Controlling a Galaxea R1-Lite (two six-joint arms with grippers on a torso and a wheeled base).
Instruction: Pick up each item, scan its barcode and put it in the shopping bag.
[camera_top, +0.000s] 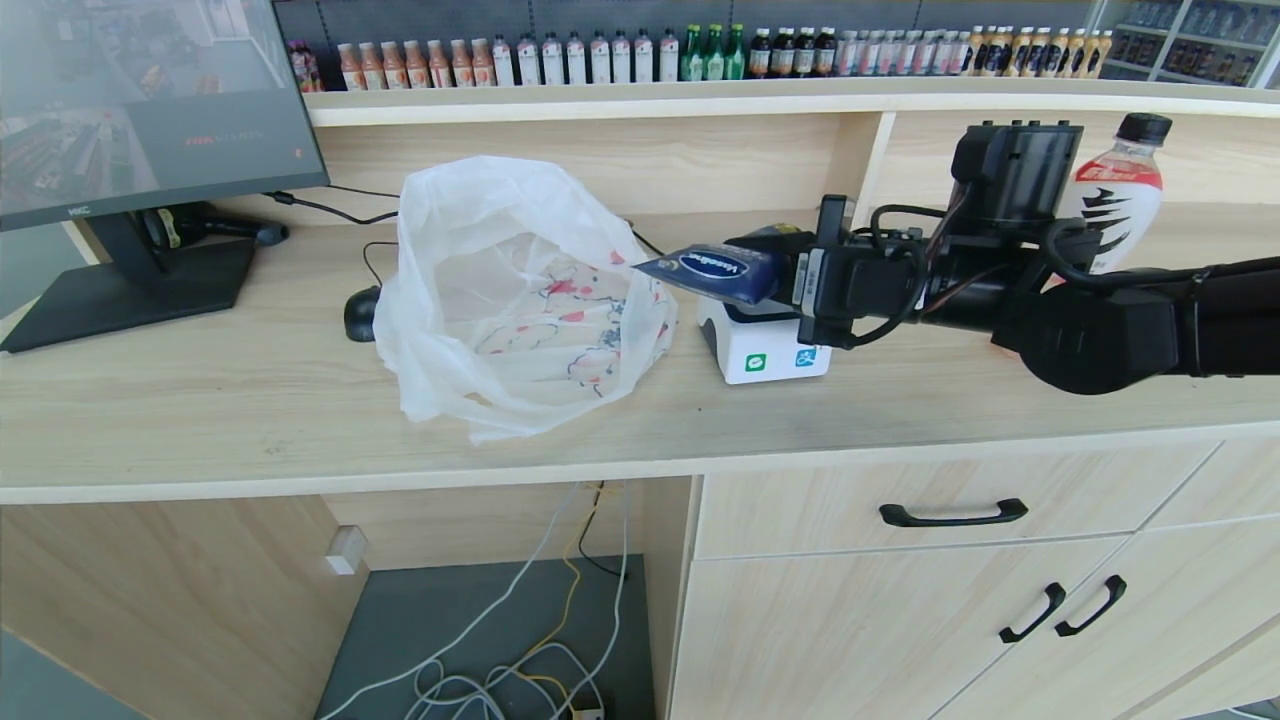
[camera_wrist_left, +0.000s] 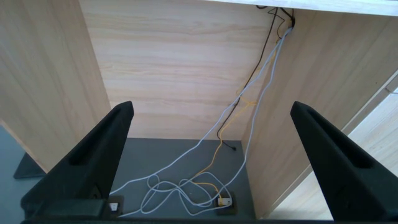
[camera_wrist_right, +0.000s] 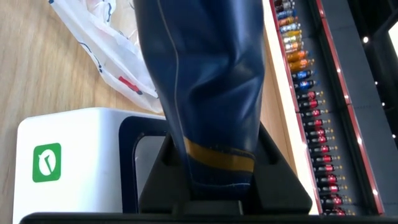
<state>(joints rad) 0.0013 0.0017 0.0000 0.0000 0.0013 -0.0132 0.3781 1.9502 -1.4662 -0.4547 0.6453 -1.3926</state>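
Note:
My right gripper (camera_top: 778, 272) is shut on a dark blue soft packet (camera_top: 715, 270), holding it just above the white barcode scanner box (camera_top: 765, 355) on the counter. In the right wrist view the blue packet (camera_wrist_right: 208, 81) hangs over the scanner (camera_wrist_right: 74, 162) and its dark window. The white plastic shopping bag (camera_top: 520, 290) stands open on the counter to the left of the scanner, and the packet's tip reaches toward its rim. A drink bottle (camera_top: 1115, 195) with a red and white label stands behind the right arm. My left gripper (camera_wrist_left: 211, 155) hangs open below the counter.
A monitor (camera_top: 140, 100) on a black stand occupies the counter's left end, with a black mouse (camera_top: 360, 313) beside the bag. A raised shelf with a row of bottles (camera_top: 700, 55) runs along the back. Cables (camera_wrist_left: 205, 186) lie on the floor under the counter.

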